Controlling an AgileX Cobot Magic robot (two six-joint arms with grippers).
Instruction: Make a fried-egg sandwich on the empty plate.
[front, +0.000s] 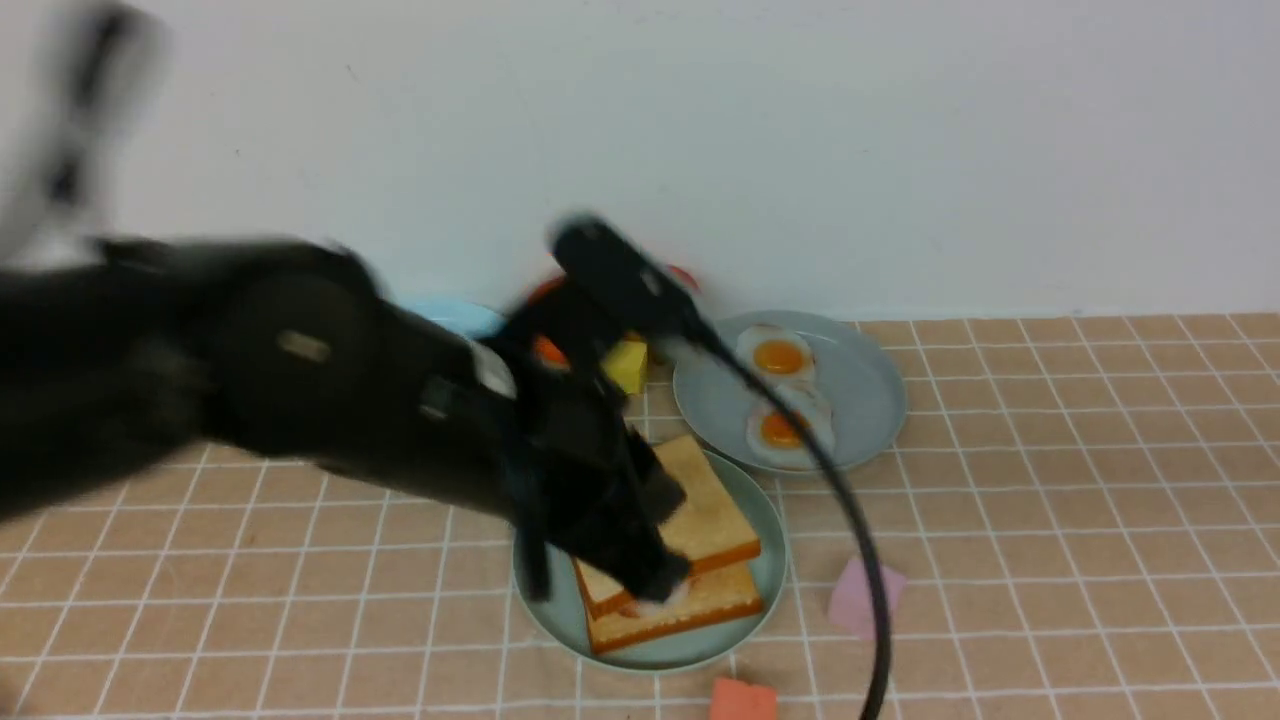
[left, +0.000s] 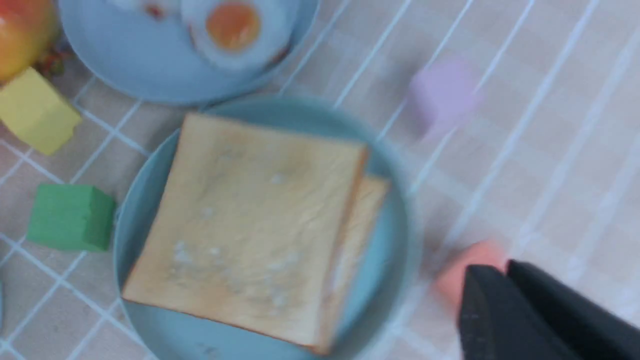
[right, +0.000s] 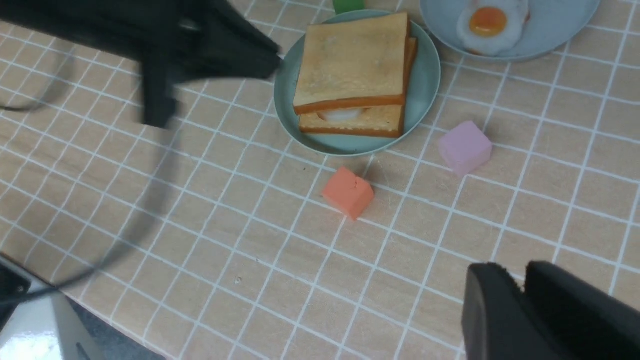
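The fried-egg sandwich (front: 715, 535) lies on the mint-green plate (front: 680, 655): two toast slices, with egg white (right: 340, 114) showing between them. It also shows in the left wrist view (left: 255, 225) and the right wrist view (right: 350, 65). My left gripper (front: 655, 585) is blurred, high above the sandwich; in its wrist view (left: 500, 270) the jaws are shut and empty. My right gripper (right: 520, 272) is partly open and empty, above bare table well short of the plate (right: 425, 75). It is out of the front view.
A grey-blue plate (front: 860, 400) with two fried eggs stands behind the sandwich, and a sky-blue plate (front: 450, 315) peeks out behind my left arm. Yellow (front: 628, 365), pink (front: 865, 595), orange (front: 742, 698) and green (left: 70, 216) cubes lie round the plate. A black cable (front: 850, 520) hangs beside it.
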